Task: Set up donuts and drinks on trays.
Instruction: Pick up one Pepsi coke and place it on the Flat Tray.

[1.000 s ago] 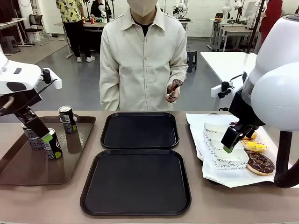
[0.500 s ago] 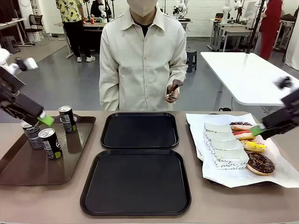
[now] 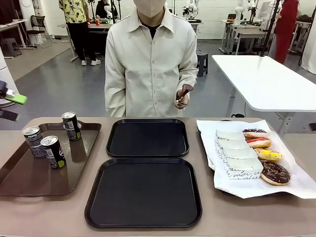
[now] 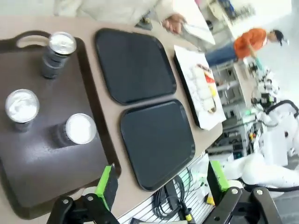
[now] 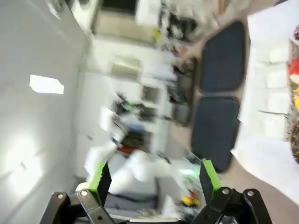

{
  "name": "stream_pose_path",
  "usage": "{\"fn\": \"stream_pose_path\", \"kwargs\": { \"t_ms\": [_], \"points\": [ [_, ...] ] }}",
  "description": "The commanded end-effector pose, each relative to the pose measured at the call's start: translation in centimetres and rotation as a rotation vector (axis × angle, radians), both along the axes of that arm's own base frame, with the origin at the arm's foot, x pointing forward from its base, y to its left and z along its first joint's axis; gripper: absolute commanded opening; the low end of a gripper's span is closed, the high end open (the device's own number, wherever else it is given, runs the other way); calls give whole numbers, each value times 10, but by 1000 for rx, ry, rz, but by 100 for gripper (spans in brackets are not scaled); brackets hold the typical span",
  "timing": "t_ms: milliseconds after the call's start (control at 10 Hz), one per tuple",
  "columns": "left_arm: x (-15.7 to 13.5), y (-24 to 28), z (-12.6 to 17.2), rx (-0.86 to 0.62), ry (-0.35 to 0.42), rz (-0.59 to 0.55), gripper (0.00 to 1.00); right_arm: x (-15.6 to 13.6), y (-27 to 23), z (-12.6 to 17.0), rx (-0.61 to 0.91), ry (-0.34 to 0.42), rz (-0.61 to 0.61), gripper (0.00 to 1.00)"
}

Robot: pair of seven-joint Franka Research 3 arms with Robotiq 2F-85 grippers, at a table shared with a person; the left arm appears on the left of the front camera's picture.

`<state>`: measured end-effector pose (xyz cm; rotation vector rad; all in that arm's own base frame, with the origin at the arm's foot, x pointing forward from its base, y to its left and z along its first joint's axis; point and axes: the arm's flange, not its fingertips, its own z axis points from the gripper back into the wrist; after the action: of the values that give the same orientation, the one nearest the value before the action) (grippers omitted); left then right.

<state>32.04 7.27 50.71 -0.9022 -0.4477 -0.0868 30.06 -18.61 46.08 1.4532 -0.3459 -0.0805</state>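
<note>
Three dark drink cans (image 3: 53,151) stand on a long brown tray (image 3: 29,177) at the left; from above they show silver tops (image 4: 80,128). Two black trays lie in the middle, one far (image 3: 148,138) and one near (image 3: 144,192), both bare. Several iced donuts (image 3: 268,154) beside white sleeves lie on white paper at the right. My left gripper (image 3: 11,107) hangs open at the left edge, high above the cans (image 4: 161,182). My right gripper (image 5: 154,177) is open with nothing in it, high over the table's right end.
A person in a cream shirt stands behind the far tray, holding tongs (image 3: 183,94) at waist height. The white paper (image 3: 296,185) hangs past its tray on the right. The right wrist view is blurred, with the black trays (image 5: 212,126) far below.
Both arms have drawn up and back from the table. The left gripper left the cans for the picture's left edge, and the right arm has gone from over the donuts. Nothing was picked up.
</note>
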Motion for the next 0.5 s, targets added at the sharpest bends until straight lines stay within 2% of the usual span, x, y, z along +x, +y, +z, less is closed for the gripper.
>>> {"fn": "stream_pose_path", "kwargs": {
  "t_ms": [0,200,400],
  "points": [
    [-12,35,-2,-40,-30,81,100,-16,-24,8,231,67,-259,100],
    [-36,81,-2,-85,-45,202,100,-41,-53,9,191,127,-286,100],
    [-60,113,3,-137,-82,270,100,-60,-70,9,134,188,-286,100]
  ]
}}
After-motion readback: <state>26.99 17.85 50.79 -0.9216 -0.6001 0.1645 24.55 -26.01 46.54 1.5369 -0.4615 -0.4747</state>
